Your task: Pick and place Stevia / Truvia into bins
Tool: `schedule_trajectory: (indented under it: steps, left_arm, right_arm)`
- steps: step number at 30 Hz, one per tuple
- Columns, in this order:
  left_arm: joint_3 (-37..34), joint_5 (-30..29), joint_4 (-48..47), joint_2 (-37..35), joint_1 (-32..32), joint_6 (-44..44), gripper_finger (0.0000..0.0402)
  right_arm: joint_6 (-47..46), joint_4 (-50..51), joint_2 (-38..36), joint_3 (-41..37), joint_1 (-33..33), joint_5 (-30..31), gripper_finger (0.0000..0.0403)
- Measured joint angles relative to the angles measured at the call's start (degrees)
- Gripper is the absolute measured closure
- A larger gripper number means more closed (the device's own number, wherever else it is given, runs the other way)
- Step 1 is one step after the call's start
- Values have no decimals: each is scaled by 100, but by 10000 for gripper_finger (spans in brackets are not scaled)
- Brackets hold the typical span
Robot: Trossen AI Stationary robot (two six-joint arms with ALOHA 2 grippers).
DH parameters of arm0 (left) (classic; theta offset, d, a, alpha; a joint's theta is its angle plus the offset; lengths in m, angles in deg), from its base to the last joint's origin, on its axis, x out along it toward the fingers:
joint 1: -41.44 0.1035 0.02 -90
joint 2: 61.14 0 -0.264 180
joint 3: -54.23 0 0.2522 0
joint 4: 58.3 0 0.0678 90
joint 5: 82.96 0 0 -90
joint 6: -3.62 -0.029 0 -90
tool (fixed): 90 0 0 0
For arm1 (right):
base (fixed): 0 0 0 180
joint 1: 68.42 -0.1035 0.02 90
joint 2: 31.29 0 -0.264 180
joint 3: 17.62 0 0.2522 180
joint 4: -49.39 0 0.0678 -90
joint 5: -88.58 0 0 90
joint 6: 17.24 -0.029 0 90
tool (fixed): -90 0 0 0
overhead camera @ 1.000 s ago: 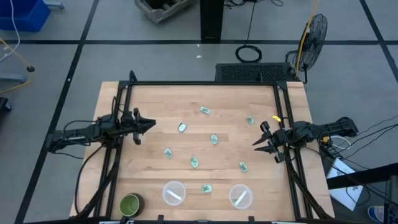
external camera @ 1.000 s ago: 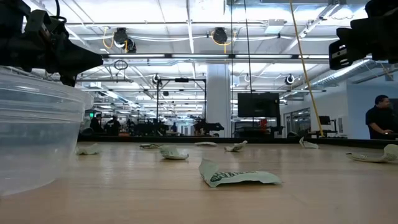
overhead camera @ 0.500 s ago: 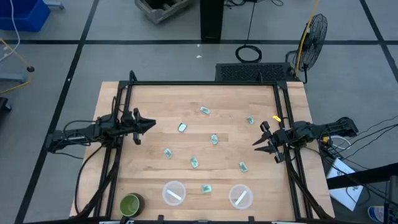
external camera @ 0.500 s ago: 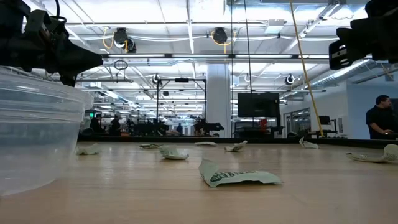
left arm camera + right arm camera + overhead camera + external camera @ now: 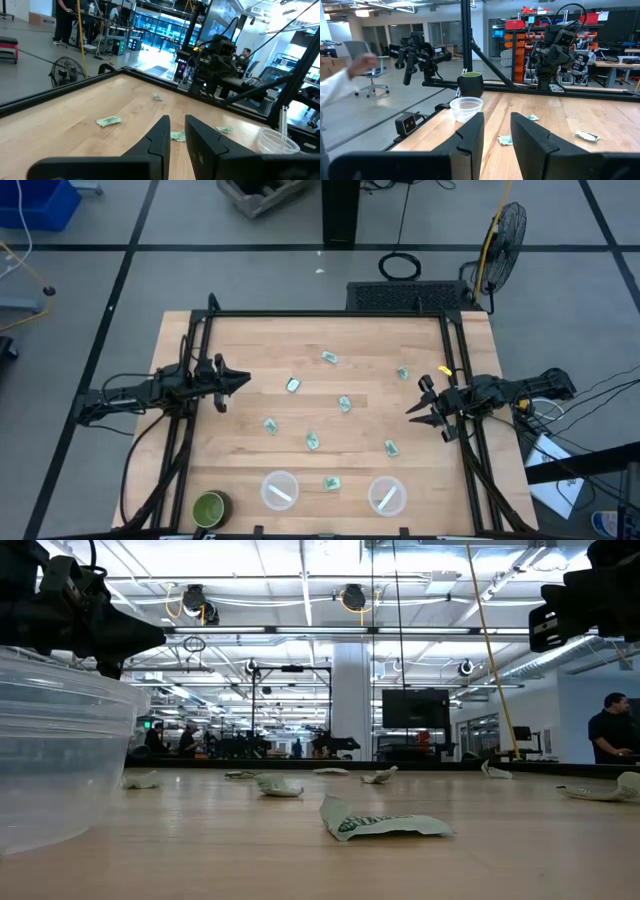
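Nothing moved; left gripper [image 5: 238,383] and right gripper [image 5: 415,410] hover narrowly parted, empty; packets' [image 5: 385,824] print unreadable.

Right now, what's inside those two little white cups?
Each translucent cup, left and right, shows one pale strip inside, probably a label or tape. Whether anything lies under it cannot be seen.

1. Pale green and white packets [image 5: 313,441], scattered mid-frame on light honey wood table [image 5: 250,345] with faint plank stripes.
2. Translucent-white bins [image 5: 280,490] at lower centre.
3. Dark cup [image 5: 209,507], green inside, at lower left.
4. Black frame rails [image 5: 330,314] along the table edges.
5. Grey floor [image 5: 180,240] with dark lines.
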Motion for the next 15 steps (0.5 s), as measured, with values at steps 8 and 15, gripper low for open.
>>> schedule_trajectory:
  steps: [8,15]
  left_arm:
    - [0,-2,-1,0,0,-2,339]
    - [0,-2,-2,0,0,-2,339]
  right_arm:
    - [9,-54,1,1,-1,13,314]
    - [768,-32,1,2,-1,198,314]
